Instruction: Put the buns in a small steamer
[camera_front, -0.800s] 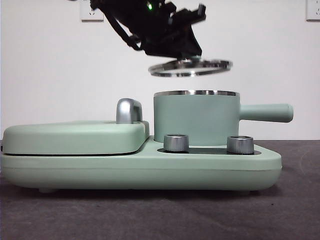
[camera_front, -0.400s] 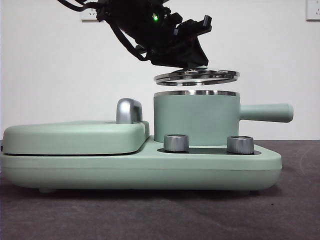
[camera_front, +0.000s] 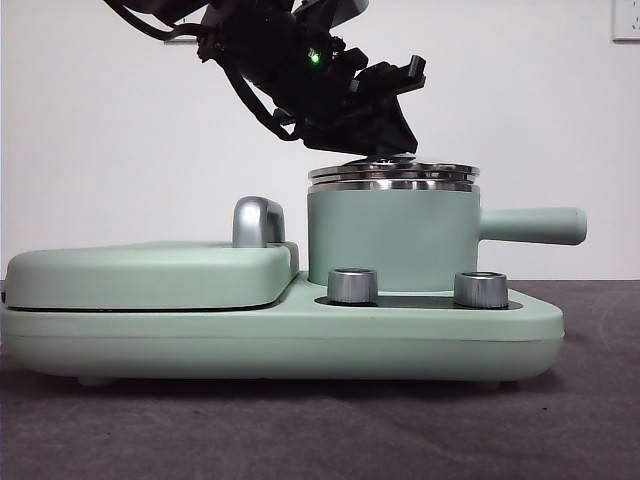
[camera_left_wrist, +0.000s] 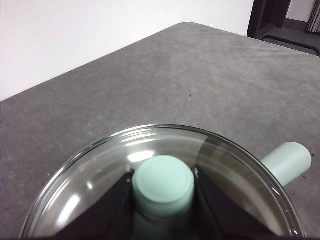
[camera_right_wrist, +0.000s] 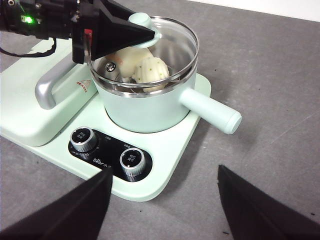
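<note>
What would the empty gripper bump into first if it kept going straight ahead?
Probably the control panel with its knobs. The right gripper is open, pointing down at the cooker's front, well short of the pot. Depth is hard to judge.

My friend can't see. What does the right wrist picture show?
A black left pincer grips the green knob of a round glass lid on a mint-green steamer pot, with two white buns inside. The right pincer hangs open, holding nothing.

Plain white wall (camera_front: 100, 130) behind; wall sockets (camera_front: 626, 20) high up; grey felt-like tabletop (camera_left_wrist: 200, 85); even lighting.
</note>
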